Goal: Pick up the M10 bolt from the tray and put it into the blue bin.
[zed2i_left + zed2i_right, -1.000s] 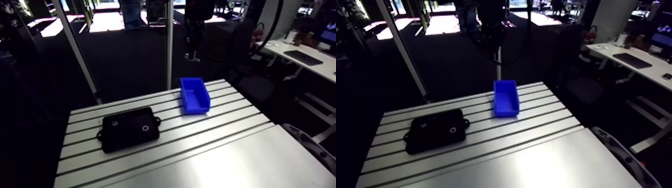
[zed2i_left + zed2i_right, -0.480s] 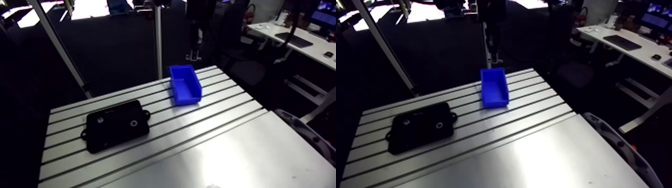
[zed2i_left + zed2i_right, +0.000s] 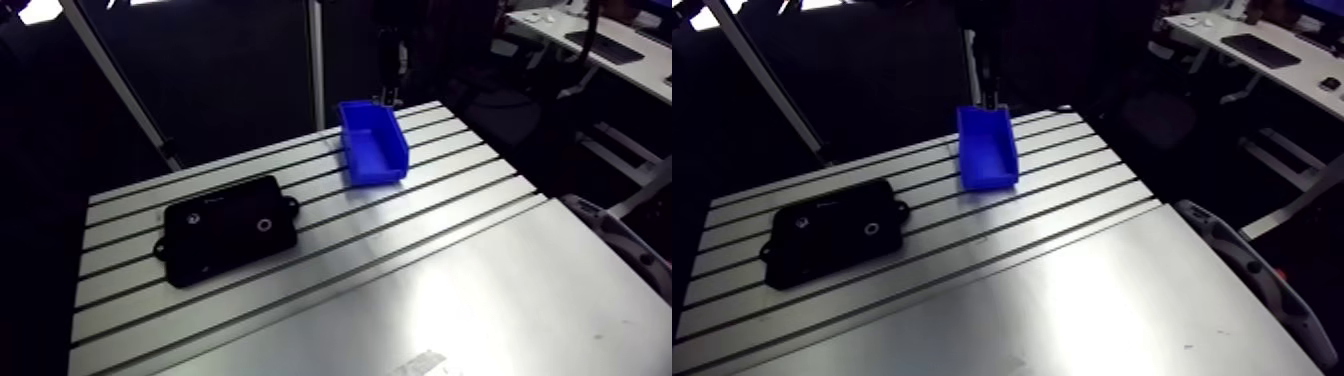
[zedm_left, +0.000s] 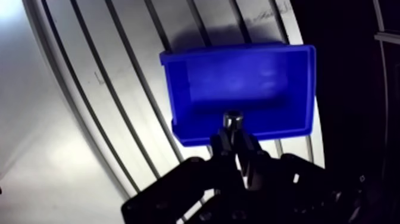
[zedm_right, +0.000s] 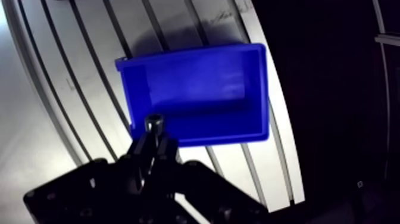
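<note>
Fingers: the two dark fingers [image 4: 221,144] were clenched on the bolt, tips close together with the bolt pinched between them.
Gripper: the gripper [image 4: 233,136] hung above the blue bin, over the wall nearest to it.
Bolt: the bolt [image 4: 232,119] was off the tray, held in the fingertips. Its round shiny end poked out ahead of them and showed against the bin's inside, just past that near wall. Whether it touched the bin could not be told.
Bin: the blue bin [image 4: 250,83] stood open side up on the table, close to the far edge.
Table: the table [image 3: 450,250] was slotted aluminium, its grooves running under the bin and the tray.
Tray: the black tray [image 3: 228,228] lay flat, well apart from the bin, with two small round pieces [image 3: 264,224] in it.
</note>
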You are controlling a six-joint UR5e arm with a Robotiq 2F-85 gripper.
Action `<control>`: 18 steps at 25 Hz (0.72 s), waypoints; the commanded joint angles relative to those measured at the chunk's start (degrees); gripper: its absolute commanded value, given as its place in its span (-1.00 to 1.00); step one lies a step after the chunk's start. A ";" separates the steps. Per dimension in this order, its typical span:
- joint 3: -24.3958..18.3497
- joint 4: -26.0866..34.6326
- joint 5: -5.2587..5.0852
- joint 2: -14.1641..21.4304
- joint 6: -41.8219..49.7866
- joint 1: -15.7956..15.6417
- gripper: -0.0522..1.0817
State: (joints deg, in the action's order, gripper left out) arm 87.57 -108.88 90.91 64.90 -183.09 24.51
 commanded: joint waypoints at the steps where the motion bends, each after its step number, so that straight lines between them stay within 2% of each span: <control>1: 0.19 -1.91 0.01 -2.64 -0.05 -0.07 0.99; 9: 1.95 -6.40 0.19 -5.36 -0.41 -0.51 0.99; 13: 2.04 -7.54 2.38 -7.03 -0.32 -1.30 0.98; 18: 2.92 -9.03 2.74 -8.00 -0.23 -1.74 0.98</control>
State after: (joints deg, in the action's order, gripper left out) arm 89.75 -116.42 92.97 58.09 -183.43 23.22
